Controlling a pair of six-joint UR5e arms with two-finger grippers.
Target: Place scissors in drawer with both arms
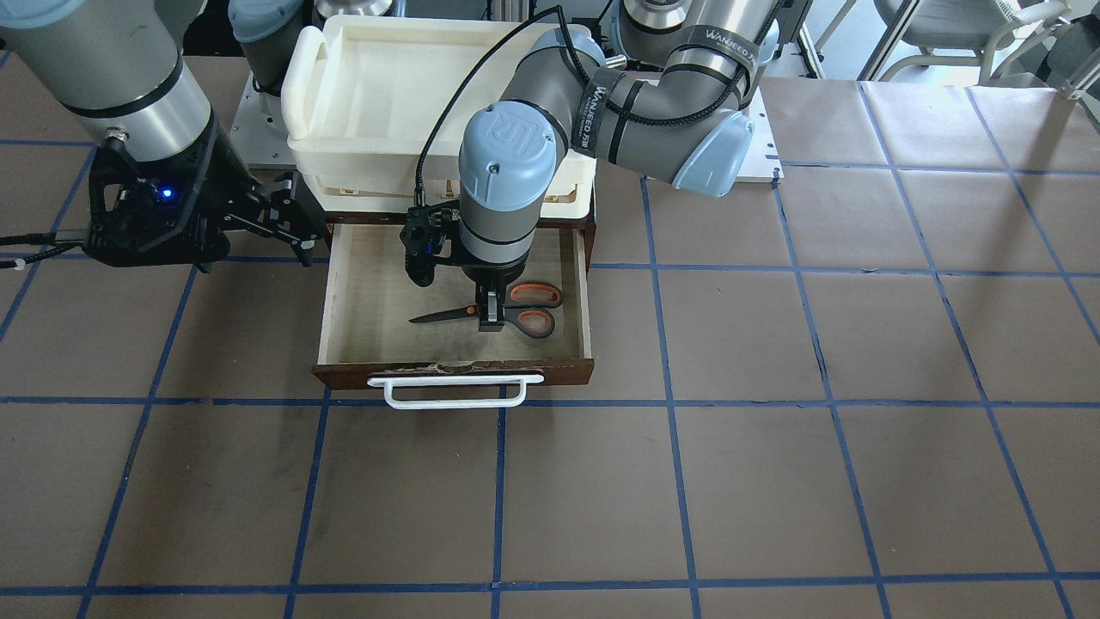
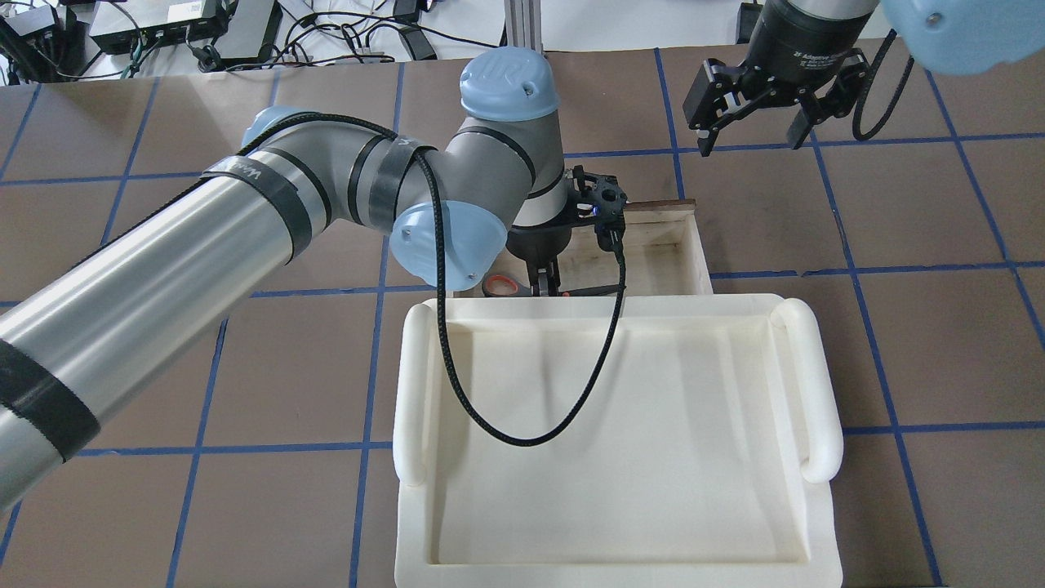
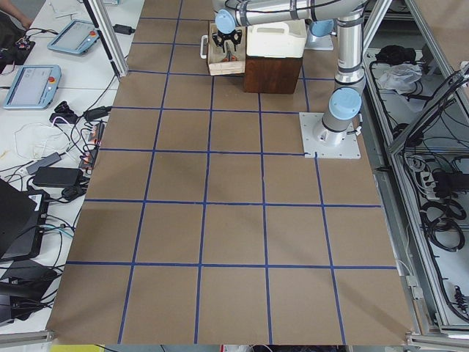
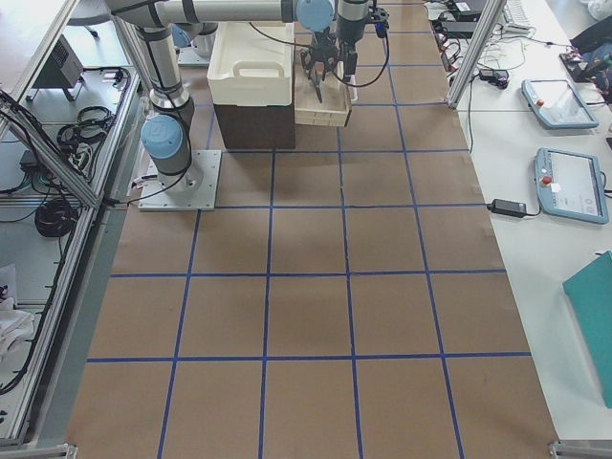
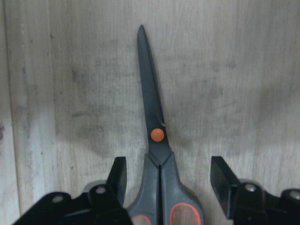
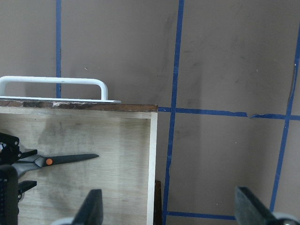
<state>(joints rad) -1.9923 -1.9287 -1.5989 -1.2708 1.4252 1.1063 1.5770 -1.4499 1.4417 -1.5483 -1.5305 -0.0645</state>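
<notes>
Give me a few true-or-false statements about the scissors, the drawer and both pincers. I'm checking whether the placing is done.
1. The scissors lie on the floor of the drawer with their blades shut. True.
2. The left pincer is clamped on the scissors. False: its fingers stand apart on either side of the handles, with a gap on each side.
3. The right pincer grips the drawer's white handle. False: it is open, over the table beside the drawer, and holds nothing.
4. The drawer is pulled out. True.
</notes>
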